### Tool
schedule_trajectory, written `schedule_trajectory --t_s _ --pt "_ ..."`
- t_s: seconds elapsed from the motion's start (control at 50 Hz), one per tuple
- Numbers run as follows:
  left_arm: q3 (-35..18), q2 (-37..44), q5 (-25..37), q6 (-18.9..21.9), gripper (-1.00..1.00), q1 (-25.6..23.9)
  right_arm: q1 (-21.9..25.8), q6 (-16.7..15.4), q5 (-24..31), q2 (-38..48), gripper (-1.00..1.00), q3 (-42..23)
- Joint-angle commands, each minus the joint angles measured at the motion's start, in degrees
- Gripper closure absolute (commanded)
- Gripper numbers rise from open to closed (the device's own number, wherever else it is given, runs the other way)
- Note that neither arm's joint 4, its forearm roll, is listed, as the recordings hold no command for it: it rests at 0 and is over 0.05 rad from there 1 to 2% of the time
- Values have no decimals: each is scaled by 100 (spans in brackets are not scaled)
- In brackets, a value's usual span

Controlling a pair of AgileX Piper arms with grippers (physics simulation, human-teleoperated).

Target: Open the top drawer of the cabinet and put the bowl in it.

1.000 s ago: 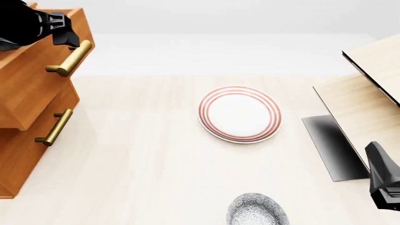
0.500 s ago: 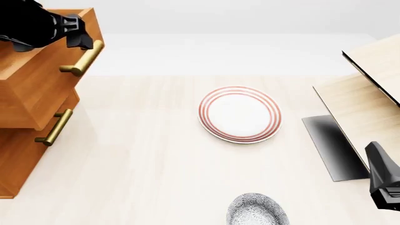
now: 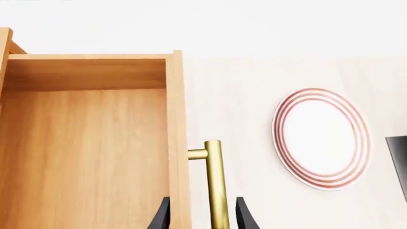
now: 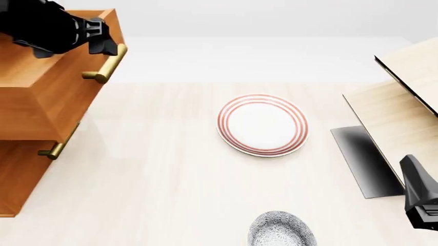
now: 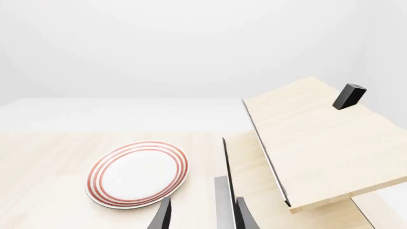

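**A:** Left gripper point(image 4: 110, 47): at the far left, fingers either side of the brass handle point(image 3: 216, 183) of the top drawer point(image 3: 83, 152). Grasping or only straddling?

**B:** Only straddling the handle, fingers open, by my reading; the wrist view shows a finger on each side of the bar, though contact itself is hard to confirm. Drawer: pulled well out of the cabinet point(image 4: 20, 169), its wooden floor bare, overhanging the lower drawer front.

**A:** Right gripper point(image 5: 201, 214)?

**B:** Near right, low over the tabletop point(image 4: 157, 179), fingers parted, holding nothing.

**A:** Bowl point(image 4: 282, 230)?

**B:** Speckled, at the near edge of the tabletop, right of centre, part cut off by the frame. Well apart from the drawer and from both grippers. Plate point(image 4: 263, 124): red-ringed, mid-tabletop, between bowl and far edge.

**A:** Progress?

**B:** Opening looks done or nearly so; the drawer seems to gape enough for the bowl. Outstanding: move clear of the handle, pick up the bowl, carry it left and far, set it inside. Roughly a third complete, I judge.
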Motion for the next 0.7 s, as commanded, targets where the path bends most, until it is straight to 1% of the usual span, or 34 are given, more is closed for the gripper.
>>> schedule_trajectory --t_s 0.02,0.3,0.52,0.54,0.7 --pt "-5 16 -26 -55 -100 -261 -1 2 -7 1 -100 5" --pt "-65 97 -24 -24 -100 -419 -1 2 -7 1 -100 5" --pt "-83 161 -73 -53 -100 -578 -1 2 -7 1 -100 5" --pt "-90 169 -92 -116 -100 -645 -1 2 -7 1 -100 5" --pt "-74 178 -92 -13 -100 -615 -1 2 -7 1 -100 5"
